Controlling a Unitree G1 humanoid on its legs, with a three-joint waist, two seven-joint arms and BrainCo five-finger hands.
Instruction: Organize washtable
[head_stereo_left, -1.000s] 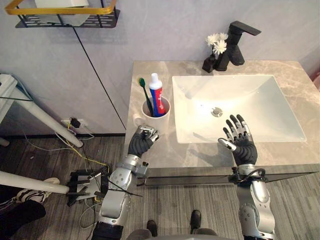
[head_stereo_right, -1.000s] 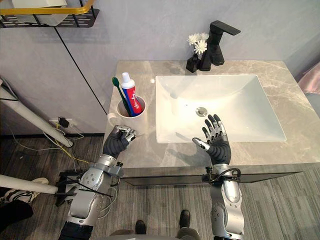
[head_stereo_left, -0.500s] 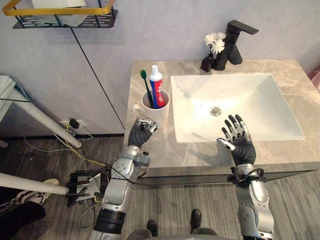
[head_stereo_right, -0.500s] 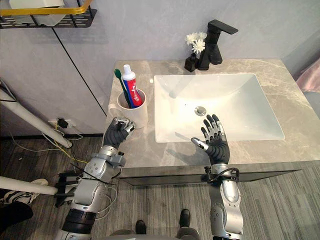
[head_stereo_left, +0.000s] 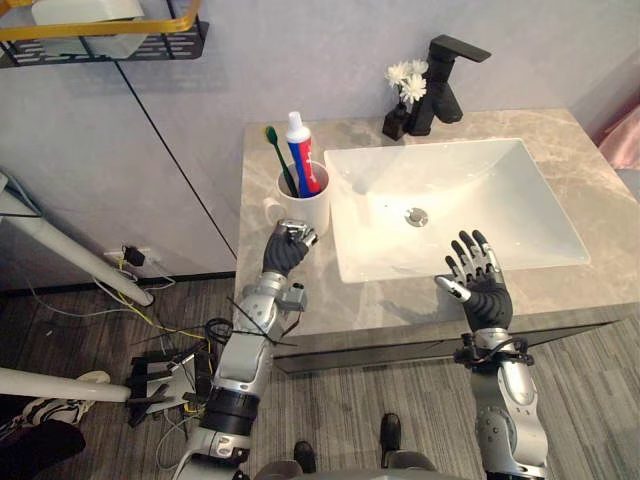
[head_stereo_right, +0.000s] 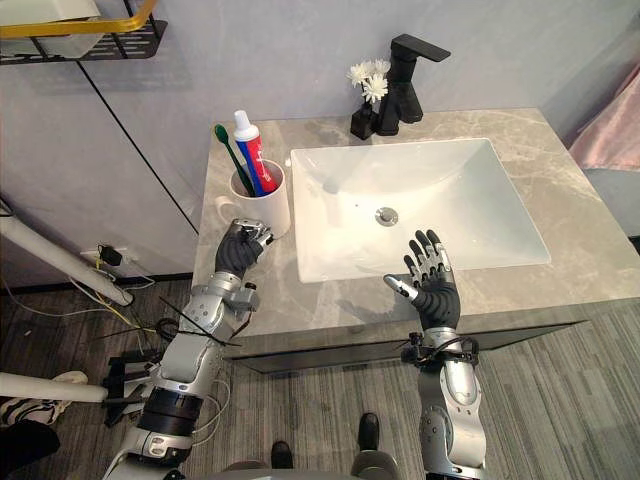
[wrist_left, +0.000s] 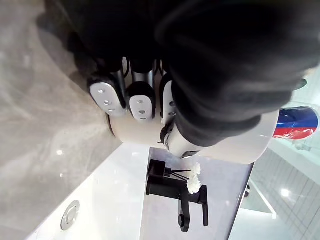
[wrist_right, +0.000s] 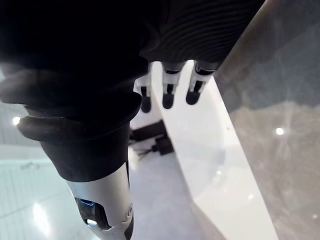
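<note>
A white cup with a green toothbrush and a red, white and blue toothpaste tube stands on the grey marble countertop, just left of the white sink. My left hand is right in front of the cup, its fingers curled against the cup's wall and holding nothing. My right hand hovers open, fingers spread, over the sink's front rim near the counter's front edge.
A black faucet and a small black vase of white flowers stand behind the sink. A black and gold wall shelf hangs at the upper left. Pink cloth shows at the right edge. Cables lie on the floor to the left.
The camera has shifted. My curled left hand has moved forward and the cup has slid back toward the wall. The right hand has kept its pose.
</note>
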